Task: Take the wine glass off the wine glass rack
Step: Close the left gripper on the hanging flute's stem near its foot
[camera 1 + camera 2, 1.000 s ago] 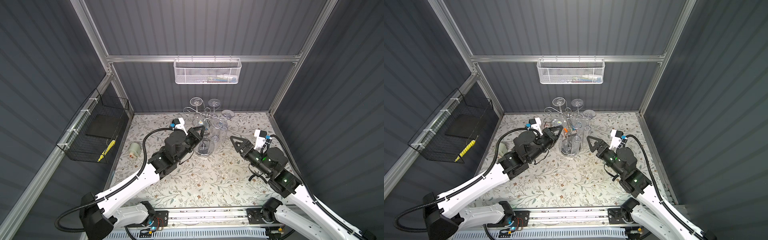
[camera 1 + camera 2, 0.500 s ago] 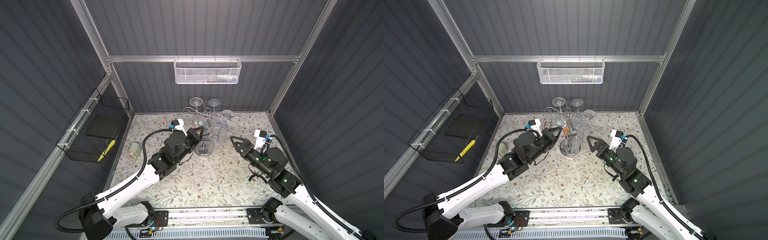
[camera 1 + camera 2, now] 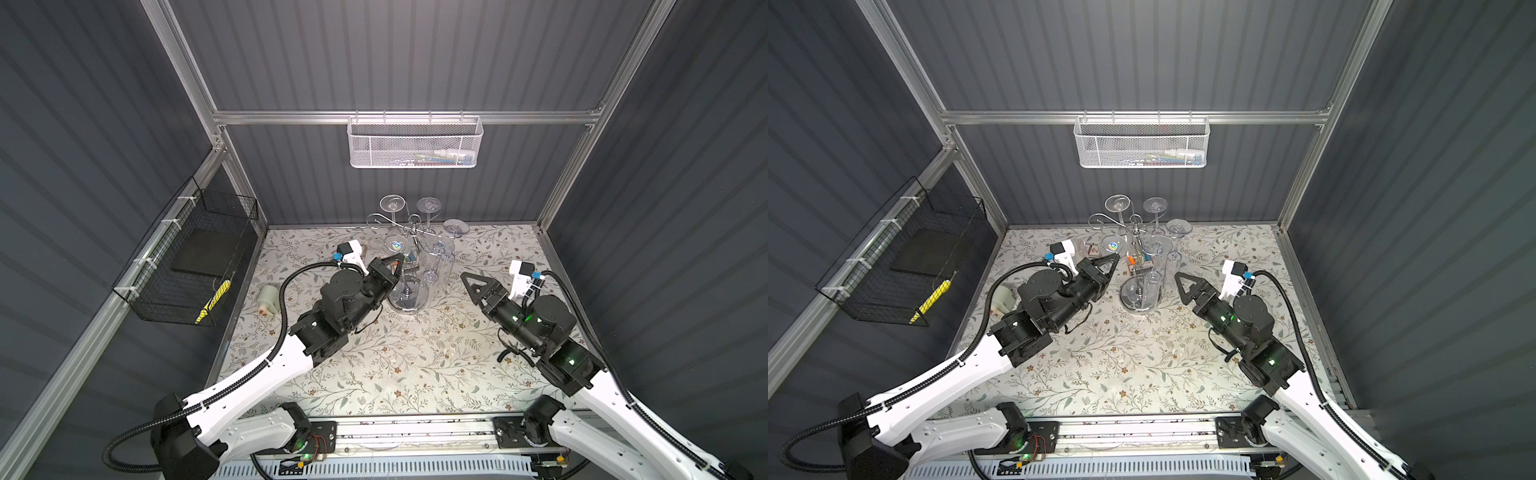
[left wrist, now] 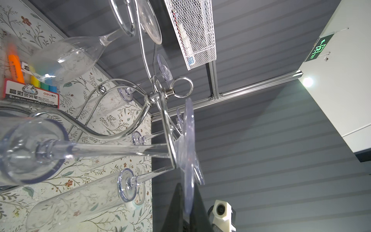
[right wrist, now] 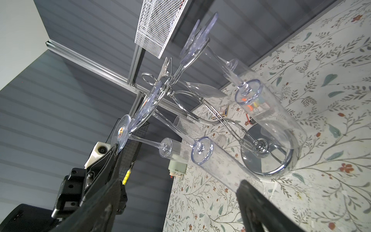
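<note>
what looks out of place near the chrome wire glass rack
A small white cylinder lies on its side left of the chrome wire rack, and a red pack of highlighters lies by its base; neither is glassware.

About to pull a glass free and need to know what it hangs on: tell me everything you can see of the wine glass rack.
The wine glass rack is a shiny chrome wire stand: round mirror-like disc base, thin central pole, curled scroll arms and a small ring on top. It stands upright on the floral table near the back wall. From its arms clear glasses hang bowl-down; the shut left gripper pinches the foot of one wine glass.
</note>
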`<act>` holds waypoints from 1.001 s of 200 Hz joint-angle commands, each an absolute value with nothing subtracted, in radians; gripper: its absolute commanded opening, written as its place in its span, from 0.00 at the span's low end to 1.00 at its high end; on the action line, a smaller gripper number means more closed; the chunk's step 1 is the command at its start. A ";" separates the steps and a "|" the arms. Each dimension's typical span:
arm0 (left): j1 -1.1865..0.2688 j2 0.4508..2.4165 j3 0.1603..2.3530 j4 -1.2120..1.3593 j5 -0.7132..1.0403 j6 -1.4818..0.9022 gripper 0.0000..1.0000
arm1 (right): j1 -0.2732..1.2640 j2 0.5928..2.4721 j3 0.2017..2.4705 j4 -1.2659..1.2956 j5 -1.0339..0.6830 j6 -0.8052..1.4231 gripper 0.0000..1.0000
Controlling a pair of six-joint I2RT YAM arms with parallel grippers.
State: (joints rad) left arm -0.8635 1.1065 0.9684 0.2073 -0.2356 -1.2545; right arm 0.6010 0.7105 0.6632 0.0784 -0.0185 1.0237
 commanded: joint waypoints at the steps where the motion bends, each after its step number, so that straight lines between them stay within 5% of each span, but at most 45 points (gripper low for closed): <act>1: -0.866 1.078 0.971 0.282 -0.251 -1.256 0.00 | 0.595 0.703 0.699 0.057 -0.009 1.000 0.92; 200: -0.859 1.161 1.147 0.236 -0.240 -1.165 0.00 | 0.558 0.708 0.698 0.046 -0.038 1.009 0.92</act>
